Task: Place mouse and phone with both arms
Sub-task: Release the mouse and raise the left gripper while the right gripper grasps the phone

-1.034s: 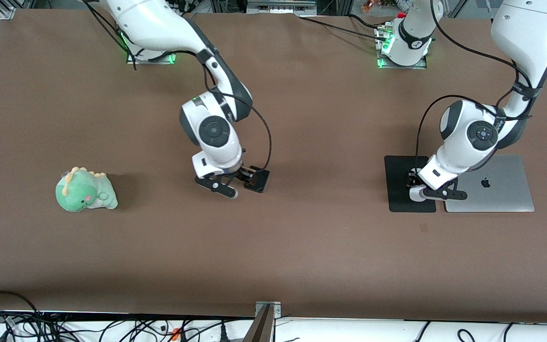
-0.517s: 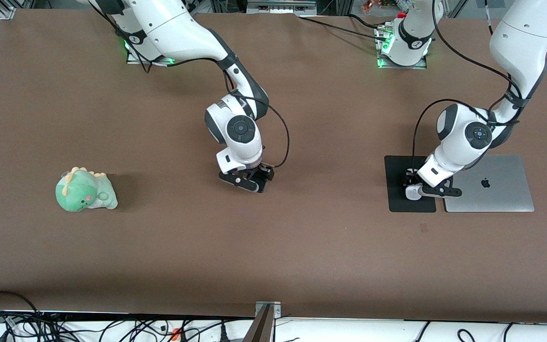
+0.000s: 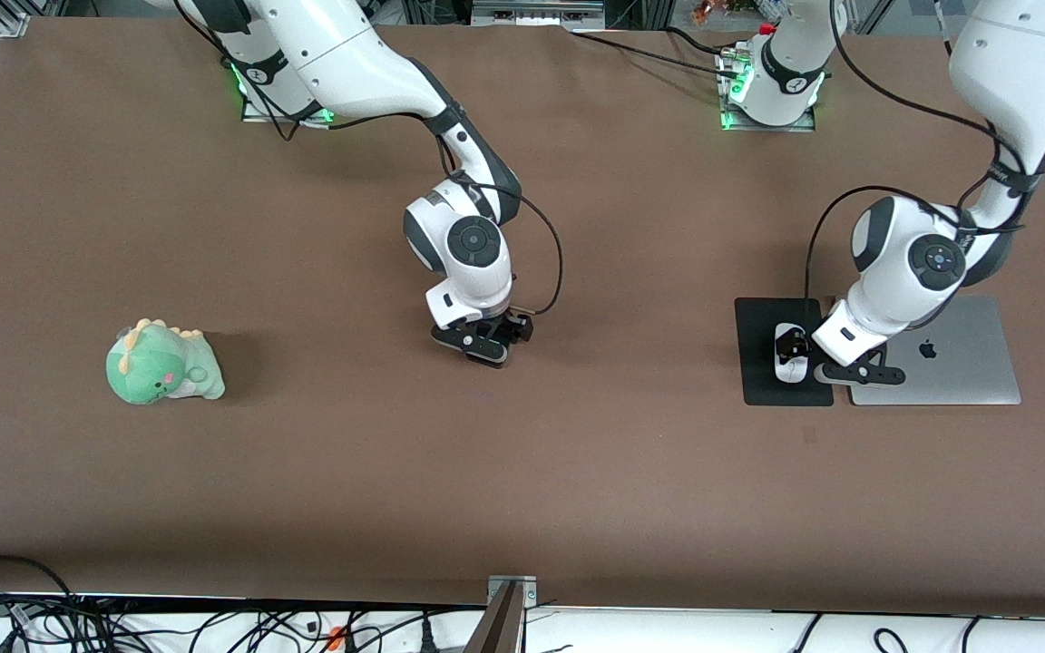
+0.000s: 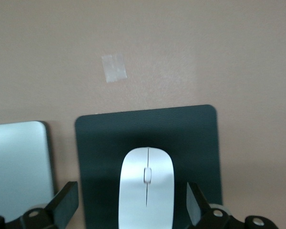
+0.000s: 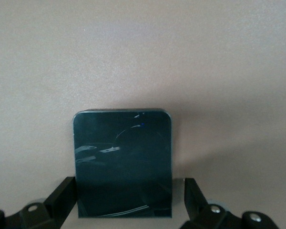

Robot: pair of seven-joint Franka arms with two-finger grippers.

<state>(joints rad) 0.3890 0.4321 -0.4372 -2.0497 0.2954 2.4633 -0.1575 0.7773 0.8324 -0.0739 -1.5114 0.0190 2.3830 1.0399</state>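
Two-arm placement, at the pick-up of the second object. The left gripper [image 3: 804, 361] hangs low over the black mouse pad [image 3: 758, 363], its fingers [image 4: 62, 205] spread wide on either side of the white mouse [image 4: 147, 188], which rests on the pad clear of both pads of the fingers, just beside the silver laptop [image 3: 949, 363]. The right gripper [image 3: 486, 343] stands low at mid-table, jaws likewise spread and straddling the black phone [image 5: 123, 164], which lies flat on the brown table [image 3: 577, 472]. To grasp cleanly, the right gripper should probably stay centred on the phone's long edges, descend fully, then close squarely. The green plush dinosaur [image 3: 162, 365] sits well apart, toward the right arm's end.
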